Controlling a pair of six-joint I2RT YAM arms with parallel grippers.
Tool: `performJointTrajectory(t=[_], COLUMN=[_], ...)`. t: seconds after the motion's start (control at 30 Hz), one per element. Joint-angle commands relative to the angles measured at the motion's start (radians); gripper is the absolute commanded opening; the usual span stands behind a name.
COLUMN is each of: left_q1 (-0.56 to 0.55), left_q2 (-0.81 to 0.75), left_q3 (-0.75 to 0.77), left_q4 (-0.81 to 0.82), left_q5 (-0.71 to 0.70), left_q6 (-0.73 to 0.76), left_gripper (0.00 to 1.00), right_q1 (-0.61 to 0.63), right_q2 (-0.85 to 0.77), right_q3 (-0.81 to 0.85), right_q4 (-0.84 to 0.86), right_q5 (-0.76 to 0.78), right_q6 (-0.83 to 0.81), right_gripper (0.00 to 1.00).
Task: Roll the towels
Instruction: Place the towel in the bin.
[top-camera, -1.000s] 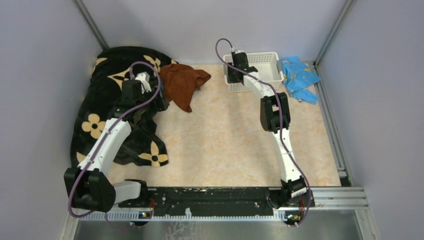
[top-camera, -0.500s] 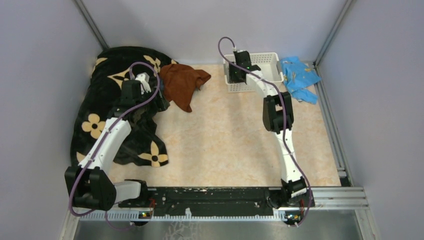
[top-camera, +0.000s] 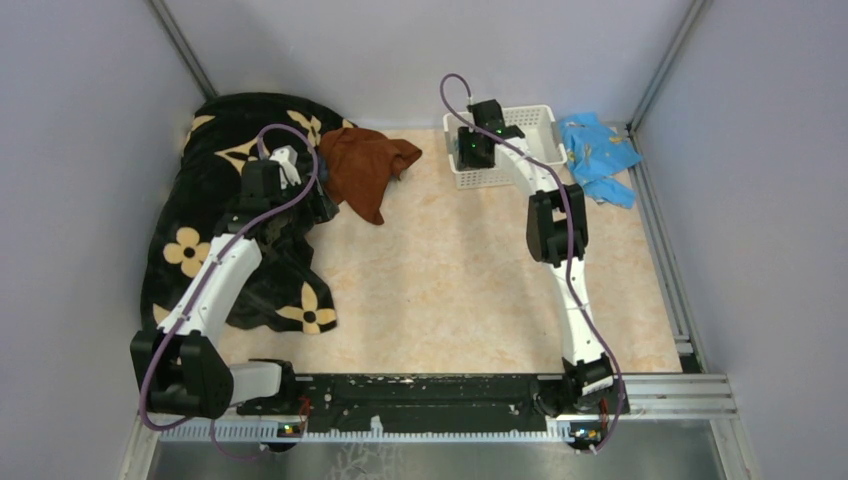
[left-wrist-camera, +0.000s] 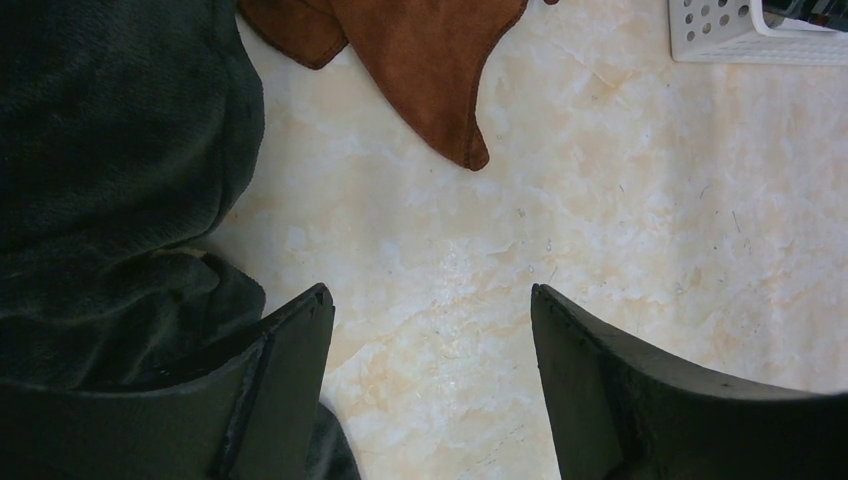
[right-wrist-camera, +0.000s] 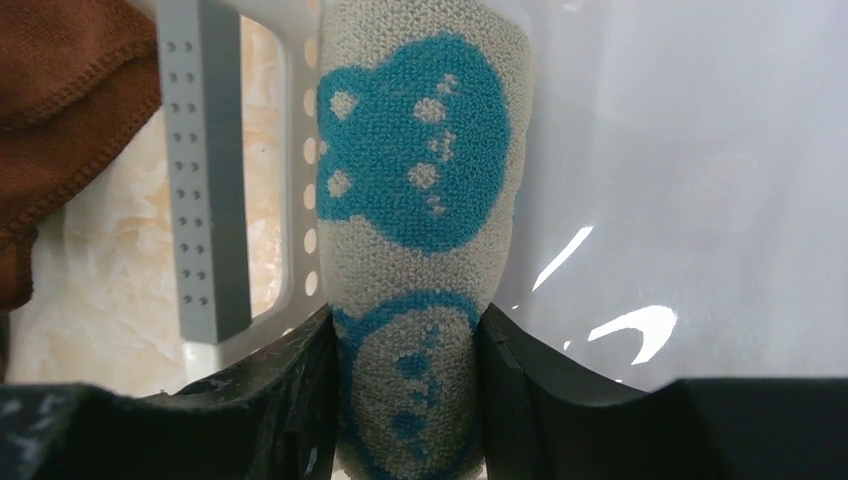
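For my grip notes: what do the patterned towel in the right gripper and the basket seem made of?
Patterned towel: likely terry cloth, matte; tiny loops show. Basket: probably hard white plastic, smooth, with moulded holes.

- Top external: high over the near edge of the table (top-camera: 450, 280), looking steeply down across it; the white perforated basket (top-camera: 558, 135) sits at the far edge.
- Left wrist: close above the table left of the basket, facing down; the basket's corner shows top right.
- Right wrist: very near the basket's left wall, facing in; the teal-and-white towel (right-wrist-camera: 420, 200) fills the middle.
- All three share the basket and the rust-brown towel (top-camera: 365, 170) left of it.
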Motion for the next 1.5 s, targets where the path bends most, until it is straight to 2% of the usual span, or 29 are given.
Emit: performJointTrajectory(t=[0.0, 0.33, 0.77, 1.2, 1.3, 1.47], left_q1=[0.01, 0.017, 0.027, 0.034, 0.034, 0.034], left_q2=[0.006, 0.015, 0.025, 0.024, 0.024, 0.04], left_q3=[-0.008, -0.006, -0.006, -0.009, -0.011, -0.01], left_q4=[0.002, 0.001, 0.0, 0.006, 0.011, 0.025], left_q5=[0.026, 0.053, 0.07, 0.101, 0.113, 0.129], left_q6=[-0.007, -0.007, -0.009, -0.009, -0.011, -0.023], left_gripper=[0.78, 0.78, 0.78, 0.78, 0.78, 0.77], right_q1=[-0.009, -0.015, -0.021, -0.032, -0.034, -0.035], right_q2=[0.02, -0.098, -0.024, -0.247, -0.284, -0.373], right_q3=[0.137, -0.015, 0.014, -0.173, -0.193, -0.244], right_q4=[-0.084, 0.011, -0.026, 0.113, 0.12, 0.105], right_q5=[-0.039, -0.042, -0.091, -0.064, -0.04, 0.0], right_q6=[0.01, -0.007, 0.01, 0.031, 0.028, 0.013], right_gripper=[0.47, 0.54, 0.56, 0.71, 0.77, 0.8])
